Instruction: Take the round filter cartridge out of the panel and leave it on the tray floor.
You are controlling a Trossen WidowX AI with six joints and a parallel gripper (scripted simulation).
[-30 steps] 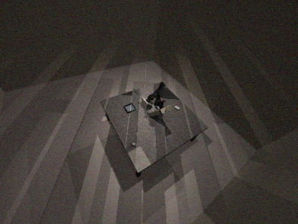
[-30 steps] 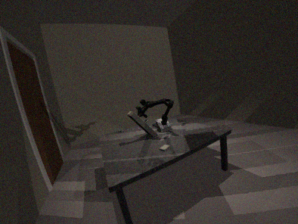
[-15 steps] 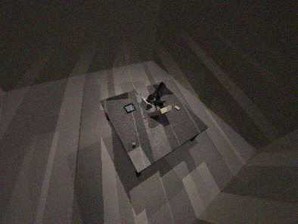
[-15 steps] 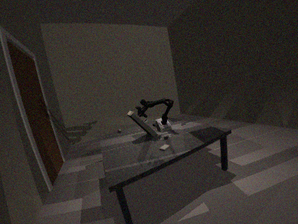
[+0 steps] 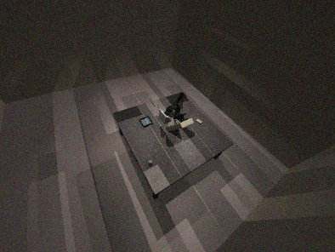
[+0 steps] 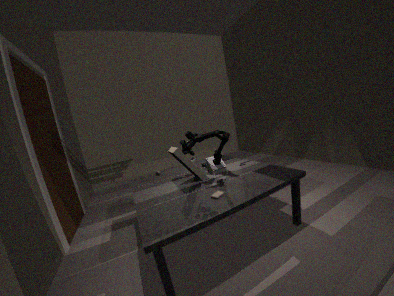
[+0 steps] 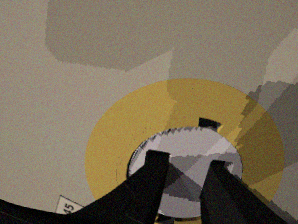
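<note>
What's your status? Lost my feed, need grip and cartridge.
Gripper open at the filter cartridge, fingers apart in front of its face. Cartridge still seated in the service panel, inside the yellow ring. Nothing blocking.

One cartridge [image 7: 186, 169], one panel [image 7: 100, 96], one gripper [image 7: 182, 183], one table [image 6: 260, 192]
</note>
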